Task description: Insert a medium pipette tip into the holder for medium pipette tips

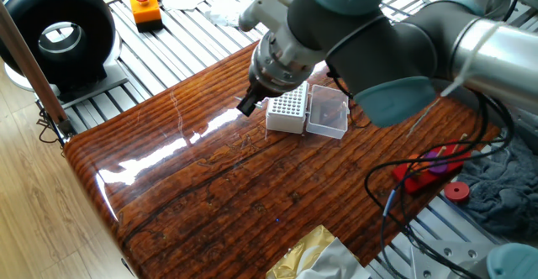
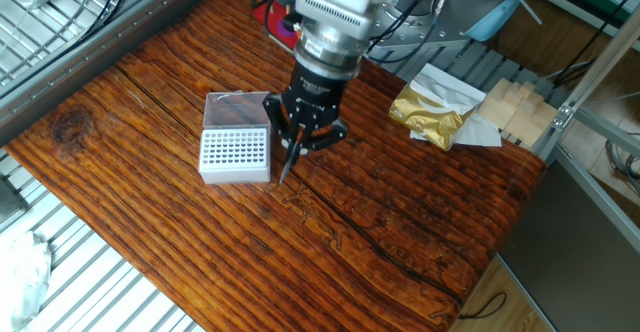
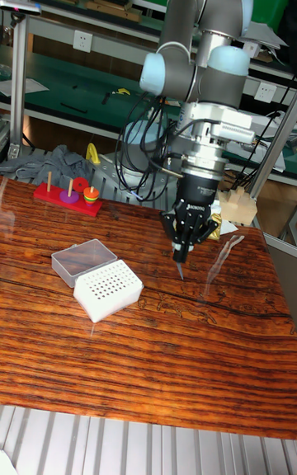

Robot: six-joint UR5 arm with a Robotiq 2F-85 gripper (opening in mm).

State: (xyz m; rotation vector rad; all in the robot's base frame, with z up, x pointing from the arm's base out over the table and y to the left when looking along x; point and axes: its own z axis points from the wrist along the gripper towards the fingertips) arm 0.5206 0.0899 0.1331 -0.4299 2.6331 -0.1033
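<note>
The holder [image 2: 235,154] is a white block with a grid of holes, seen again as the holder [image 1: 286,113] and the holder [image 3: 107,289]. Its clear lid [image 3: 82,259] lies open behind it. My gripper [image 2: 296,148] hangs above the table just right of the holder, shut on the medium pipette tip [image 2: 287,168], which points down at a slant. In the tall fixed view the gripper [image 3: 182,249] holds the tip [image 3: 181,268] clear of the wood, apart from the block. From the other side, the gripper [image 1: 250,104] sits at the holder's left end; the tip is too small to see there.
A red peg toy [image 3: 69,195] stands at the table's back. A gold foil bag [image 2: 432,115] and wooden blocks [image 2: 517,110] lie past the arm. An orange button box [image 1: 145,8] and a black round device [image 1: 59,34] sit off the table. Cables [image 1: 395,186] trail near the right edge.
</note>
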